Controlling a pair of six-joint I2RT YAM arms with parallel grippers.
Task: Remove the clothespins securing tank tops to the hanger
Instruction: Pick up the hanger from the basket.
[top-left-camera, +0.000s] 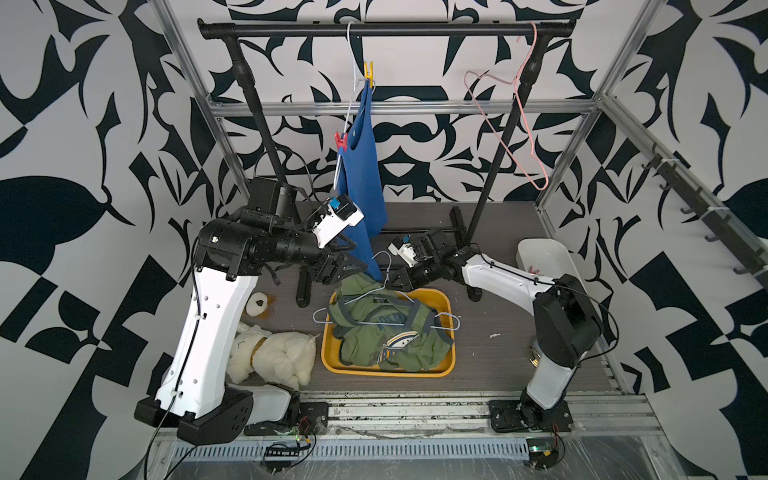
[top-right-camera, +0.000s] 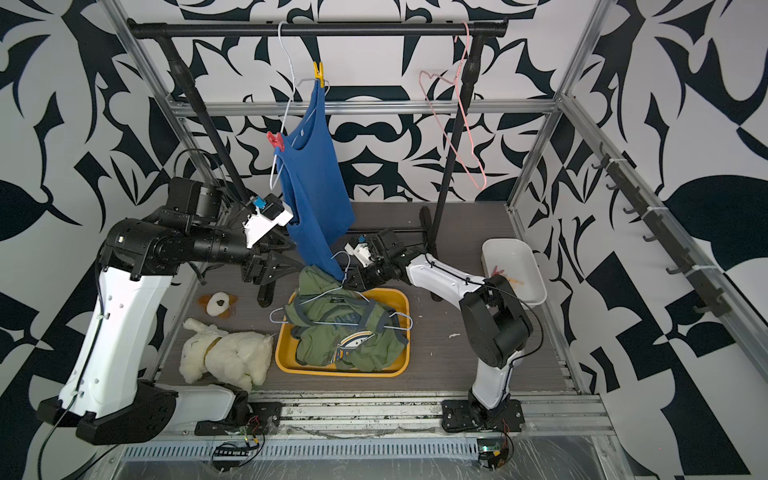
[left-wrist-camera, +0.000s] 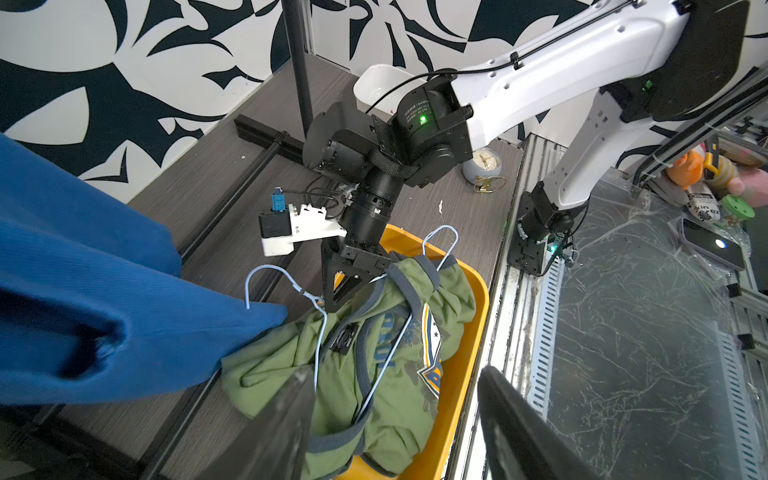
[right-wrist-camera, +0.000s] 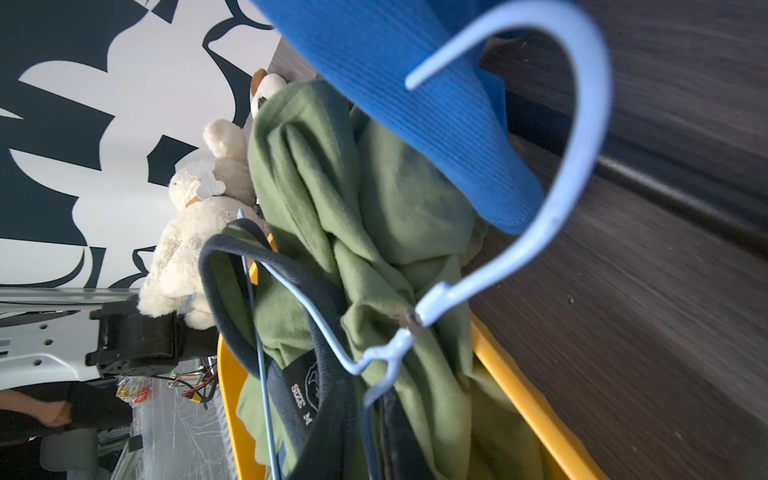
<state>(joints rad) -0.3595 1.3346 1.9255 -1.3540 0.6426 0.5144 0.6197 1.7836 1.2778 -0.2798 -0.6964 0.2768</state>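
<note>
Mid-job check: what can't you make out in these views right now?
- Right gripper: grip unclear; fingers outside right wrist view, small and dark elsewhere.
- Green tank tops: whether anything is clipped on; folds hide it, every view.
- White tub: contents too small, top views; right arm partly covers it in left wrist view.

Left arm (top-left-camera: 216, 316): white tapered shell, black joints and base, black cable tied along it.
Right arm (top-left-camera: 498, 272): matching white shells, black motor housings, green indicator light.
Wrist bracket (top-left-camera: 332, 226): white, angular, blue connector.
Right gripper (left-wrist-camera: 338, 297): black, triangular jaws.
</note>
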